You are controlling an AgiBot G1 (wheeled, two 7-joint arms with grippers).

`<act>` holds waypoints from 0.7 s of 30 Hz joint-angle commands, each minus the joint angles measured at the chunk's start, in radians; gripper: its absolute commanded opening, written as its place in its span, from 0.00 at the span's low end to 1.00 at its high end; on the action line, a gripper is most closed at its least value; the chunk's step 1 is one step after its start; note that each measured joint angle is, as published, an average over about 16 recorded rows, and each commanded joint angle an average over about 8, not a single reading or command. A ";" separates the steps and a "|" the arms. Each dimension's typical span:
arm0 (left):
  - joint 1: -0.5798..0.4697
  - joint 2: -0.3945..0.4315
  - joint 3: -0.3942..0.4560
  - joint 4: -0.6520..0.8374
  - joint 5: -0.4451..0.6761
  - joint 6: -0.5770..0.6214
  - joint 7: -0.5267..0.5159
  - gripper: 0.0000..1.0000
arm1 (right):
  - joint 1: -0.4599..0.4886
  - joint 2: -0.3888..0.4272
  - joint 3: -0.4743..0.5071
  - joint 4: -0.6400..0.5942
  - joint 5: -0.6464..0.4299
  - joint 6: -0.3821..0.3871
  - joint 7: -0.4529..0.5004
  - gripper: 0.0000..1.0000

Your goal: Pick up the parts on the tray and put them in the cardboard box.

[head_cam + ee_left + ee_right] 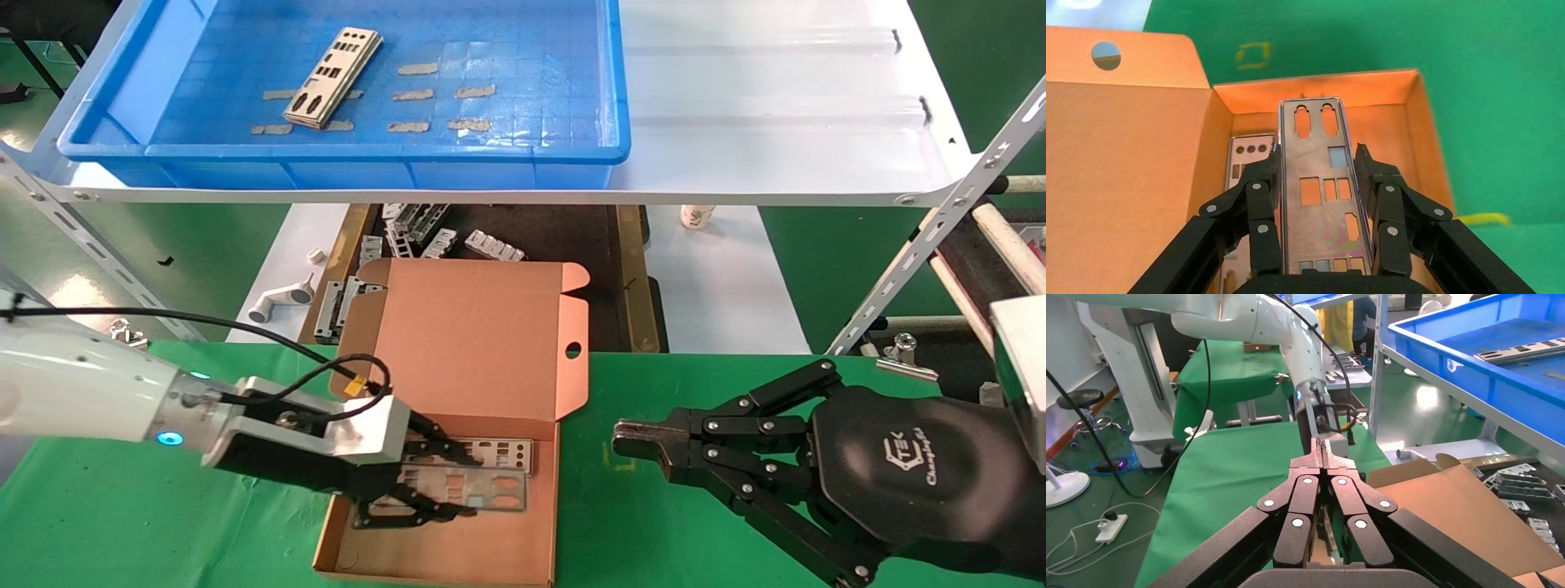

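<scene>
Holding a silver plate (1318, 184) by its long edges, the left gripper (425, 482) hangs low inside the cardboard box (482, 343) at the bench's near edge; release it flat onto the plate (498, 452) beneath. Right gripper (633, 441) idles pinched, empty. More plates (333, 77) wait in the tray (368, 159).

You've got 1 stack of silver plates (333, 77) left in the blue tray (122, 122), lying flat, angled, toward its left side. Brown box (523, 539) sits open on green cloth, lid (474, 335) folded back. Inside: 1 plate (498, 454) flat on floor, a 2nd plate (1319, 184) beside it w/ punched cutouts, pinched along its long edges.
</scene>
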 commanded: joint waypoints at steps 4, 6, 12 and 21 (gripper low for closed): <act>0.013 0.055 -0.005 0.120 -0.002 -0.035 0.074 0.00 | 0.000 0.000 0.000 0.000 0.000 0.000 0.000 0.00; 0.012 0.073 -0.007 0.158 -0.002 -0.049 0.094 0.00 | 0.000 0.000 0.000 0.000 0.000 0.000 0.000 0.00; 0.007 0.116 -0.009 0.246 -0.003 -0.072 0.135 0.37 | 0.000 0.000 0.000 0.000 0.000 0.000 0.000 0.00; -0.005 0.145 -0.013 0.321 -0.005 -0.103 0.169 1.00 | 0.000 0.000 -0.001 0.000 0.001 0.000 0.000 0.00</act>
